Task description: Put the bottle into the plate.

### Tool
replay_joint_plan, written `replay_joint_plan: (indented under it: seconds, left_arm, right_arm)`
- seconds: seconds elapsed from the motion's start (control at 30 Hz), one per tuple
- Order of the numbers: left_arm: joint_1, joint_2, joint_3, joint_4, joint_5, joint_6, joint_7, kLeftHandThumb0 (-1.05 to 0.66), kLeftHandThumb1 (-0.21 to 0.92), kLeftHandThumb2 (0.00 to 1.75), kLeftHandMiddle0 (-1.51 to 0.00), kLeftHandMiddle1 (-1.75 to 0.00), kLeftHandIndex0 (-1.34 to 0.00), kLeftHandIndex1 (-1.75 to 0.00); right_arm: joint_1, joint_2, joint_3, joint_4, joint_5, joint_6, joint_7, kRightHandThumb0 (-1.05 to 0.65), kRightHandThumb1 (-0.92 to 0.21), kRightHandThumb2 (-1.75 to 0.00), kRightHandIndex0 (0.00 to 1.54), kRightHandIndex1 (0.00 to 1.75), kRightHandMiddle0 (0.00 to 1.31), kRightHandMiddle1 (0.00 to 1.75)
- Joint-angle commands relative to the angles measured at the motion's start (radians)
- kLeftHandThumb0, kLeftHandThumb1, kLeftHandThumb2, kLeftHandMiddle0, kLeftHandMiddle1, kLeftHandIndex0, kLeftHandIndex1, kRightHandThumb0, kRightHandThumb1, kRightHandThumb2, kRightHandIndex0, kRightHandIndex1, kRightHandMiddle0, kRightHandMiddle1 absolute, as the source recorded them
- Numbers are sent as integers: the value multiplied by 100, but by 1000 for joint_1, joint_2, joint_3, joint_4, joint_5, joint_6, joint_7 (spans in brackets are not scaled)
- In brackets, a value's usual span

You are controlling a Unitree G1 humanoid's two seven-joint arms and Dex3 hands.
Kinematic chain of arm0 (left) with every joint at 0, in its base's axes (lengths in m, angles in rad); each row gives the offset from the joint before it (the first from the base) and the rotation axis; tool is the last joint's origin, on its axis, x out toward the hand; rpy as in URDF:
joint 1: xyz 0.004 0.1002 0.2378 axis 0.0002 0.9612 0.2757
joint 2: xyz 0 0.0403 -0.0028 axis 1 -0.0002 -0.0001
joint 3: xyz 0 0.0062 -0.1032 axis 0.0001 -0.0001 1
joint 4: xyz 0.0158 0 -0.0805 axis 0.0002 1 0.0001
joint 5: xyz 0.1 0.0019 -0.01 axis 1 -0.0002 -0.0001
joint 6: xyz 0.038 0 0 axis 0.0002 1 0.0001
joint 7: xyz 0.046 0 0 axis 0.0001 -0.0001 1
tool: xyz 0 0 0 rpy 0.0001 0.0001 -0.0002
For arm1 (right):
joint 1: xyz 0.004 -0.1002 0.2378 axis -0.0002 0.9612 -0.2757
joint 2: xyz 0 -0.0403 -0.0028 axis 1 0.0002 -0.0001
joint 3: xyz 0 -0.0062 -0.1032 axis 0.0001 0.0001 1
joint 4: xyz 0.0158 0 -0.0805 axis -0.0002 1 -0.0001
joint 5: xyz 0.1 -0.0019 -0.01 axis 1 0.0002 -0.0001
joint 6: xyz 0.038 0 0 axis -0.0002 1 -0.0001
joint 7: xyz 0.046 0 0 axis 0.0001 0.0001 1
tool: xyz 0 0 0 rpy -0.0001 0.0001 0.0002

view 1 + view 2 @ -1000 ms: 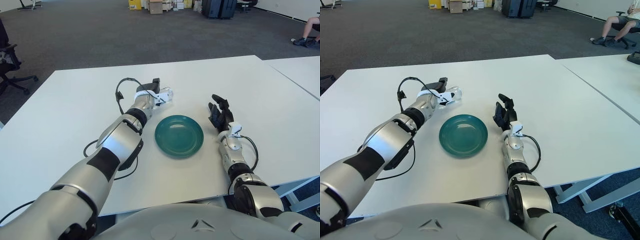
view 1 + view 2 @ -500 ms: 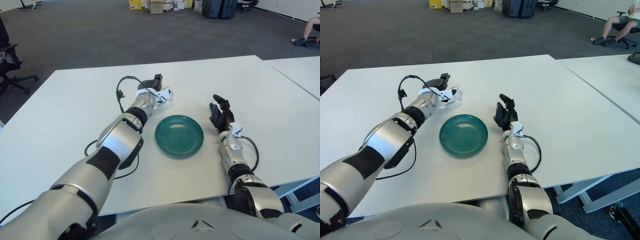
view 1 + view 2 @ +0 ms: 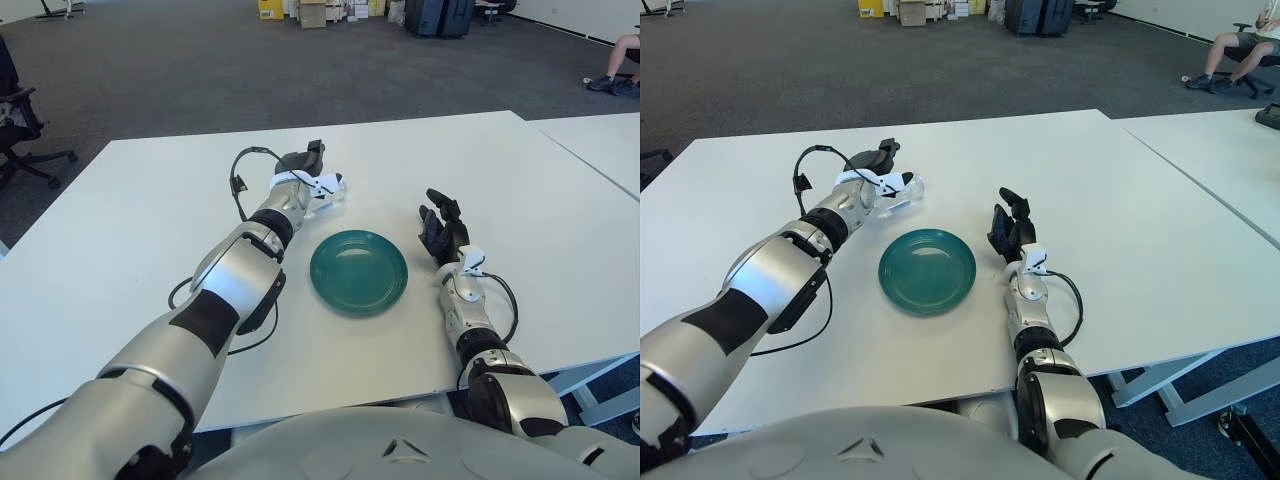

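My left hand [image 3: 303, 178] was by the clear bottle [image 3: 328, 196], not yet holding it. The bottle was behind the green plate [image 3: 358, 271], a bit to the left of it, and not in the plate yet. I could not tell if the bottle touched the table. My left arm reached out long and straight from the near side, past the left of the plate. A black wire looped by its wrist.

My right hand [image 3: 441, 231] was just to the right of the plate. Its dark fingers were loose and spread, and they held nothing.

The plate sat on a big white table [image 3: 150, 230]. It had nothing in it. Another white table [image 3: 600, 140] stood to the right of the plate's table. Behind the tables was grey carpet [image 3: 200, 70]. Far back there were boxes [image 3: 310, 12]. A black chair [image 3: 20, 130] stood far to the left.
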Motion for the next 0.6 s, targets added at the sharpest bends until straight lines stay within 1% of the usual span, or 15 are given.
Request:
replay_joint_plan:
  seconds: [0.0, 0.3, 0.43, 0.47, 0.5, 0.57]
  left_arm:
    - [-14, 24, -10, 4, 15, 13, -4, -99, 92, 87, -27, -83, 0, -71]
    - [12, 31, -37, 9, 38, 36, -39, -97, 92, 88, -31, -77, 0, -63]
    - [27, 28, -44, 11, 43, 40, -67, -97, 92, 89, -34, -70, 0, -60]
    - [30, 27, -46, 11, 44, 41, -72, -97, 92, 90, -36, -75, 0, -60]
    - [31, 26, -47, 11, 44, 41, -75, -97, 92, 90, -38, -83, 0, -59]
    - [32, 25, -49, 11, 45, 42, -81, -97, 92, 91, -39, -91, 0, -58]
  right_arm:
    - [31, 8, -4, 8, 9, 22, 2, -58, -92, -81, 32, 0, 0, 71]
    - [56, 8, -6, -42, 13, 46, 0, -59, -92, -81, 31, 0, 0, 69]
    - [69, 8, -4, -68, 8, 64, -10, -59, -92, -81, 30, 0, 0, 68]
    - [72, 8, -3, -76, 6, 68, -12, -59, -92, -81, 30, 0, 0, 68]
    - [75, 9, -2, -82, 5, 71, -13, -59, -92, -81, 30, 0, 0, 68]
    - [83, 9, -1, -97, 4, 79, -15, -59, -92, -80, 30, 0, 0, 67]
